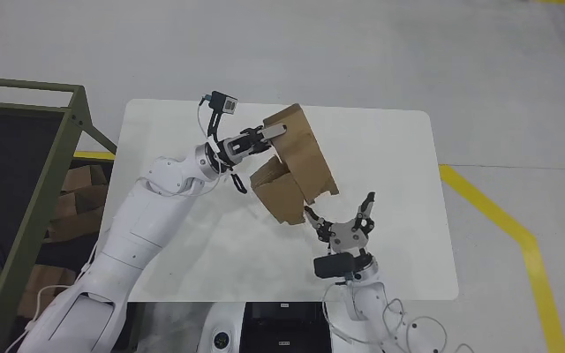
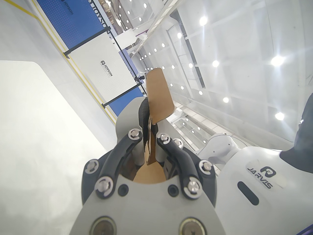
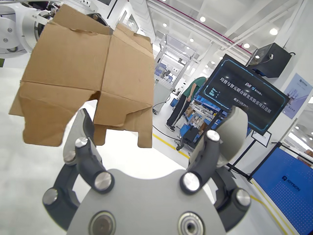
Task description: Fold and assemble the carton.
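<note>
At the far left, a dark green metal frame (image 1: 55, 123) stands on the floor beside the white table (image 1: 397, 159), with flattened cardboard (image 1: 78, 190) seen beneath it. From the table's left side, the left arm is stretched toward the middle. The left gripper (image 1: 275, 132) is clenched on an upper edge of the brown carton (image 1: 298, 163). In the left wrist view, a cardboard flap (image 2: 159, 94) is pinched between the closed fingers (image 2: 144, 113) of that gripper (image 2: 149, 125).

The carton is found over the middle of the table, partly opened, with its panels creased and its lower flaps hanging loose (image 3: 80, 74). It is held in the air above the tabletop.

Just to the right of the carton's near corner, the right gripper (image 1: 340, 207) is held with its fingers spread wide and nothing between them. One fingertip (image 3: 83, 121) is seen just beside a lower flap, and the gripper (image 3: 159, 125) is pointed at the carton.

At the far right, a yellow floor line (image 1: 499, 212) is marked past the table edge.
</note>
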Tool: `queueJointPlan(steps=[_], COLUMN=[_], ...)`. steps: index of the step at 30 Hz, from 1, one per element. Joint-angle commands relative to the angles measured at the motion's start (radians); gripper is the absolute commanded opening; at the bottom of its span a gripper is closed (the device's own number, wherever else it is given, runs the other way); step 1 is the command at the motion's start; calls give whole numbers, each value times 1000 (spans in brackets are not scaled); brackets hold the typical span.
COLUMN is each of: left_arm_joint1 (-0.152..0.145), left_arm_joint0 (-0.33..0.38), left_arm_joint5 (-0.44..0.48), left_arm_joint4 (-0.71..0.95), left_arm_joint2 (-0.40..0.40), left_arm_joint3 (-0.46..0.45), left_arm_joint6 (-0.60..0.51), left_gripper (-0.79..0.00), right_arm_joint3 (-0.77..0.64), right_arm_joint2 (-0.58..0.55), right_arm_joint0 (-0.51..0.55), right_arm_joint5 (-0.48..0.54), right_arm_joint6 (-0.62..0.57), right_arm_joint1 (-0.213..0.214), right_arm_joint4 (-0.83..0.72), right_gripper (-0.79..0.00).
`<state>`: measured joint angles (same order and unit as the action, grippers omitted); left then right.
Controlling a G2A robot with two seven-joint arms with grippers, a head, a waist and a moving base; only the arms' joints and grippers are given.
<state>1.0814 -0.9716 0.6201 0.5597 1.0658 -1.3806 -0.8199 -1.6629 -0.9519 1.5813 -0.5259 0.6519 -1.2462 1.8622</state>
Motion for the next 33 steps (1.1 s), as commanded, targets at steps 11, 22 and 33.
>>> queueJointPlan(steps=[11, 22, 33], left_arm_joint1=[8, 13, 18], left_arm_joint0=[-4, -11, -19], left_arm_joint5=[-2, -3, -11], left_arm_joint4=[3, 7, 0], left_arm_joint2=[11, 33, 46], left_arm_joint3=[0, -5, -17], left_arm_joint6=[-19, -35, -38], left_gripper=[-785, -785, -785], right_arm_joint3=[22, 34, 65], right_arm_joint2=[22, -20, 9], right_arm_joint0=[-29, -7, -24], right_arm_joint5=[-16, -23, -5], right_arm_joint6=[-50, -26, -38], right_arm_joint1=[-20, -24, -38], right_arm_joint4=[34, -1, 43], right_gripper=[0, 0, 0])
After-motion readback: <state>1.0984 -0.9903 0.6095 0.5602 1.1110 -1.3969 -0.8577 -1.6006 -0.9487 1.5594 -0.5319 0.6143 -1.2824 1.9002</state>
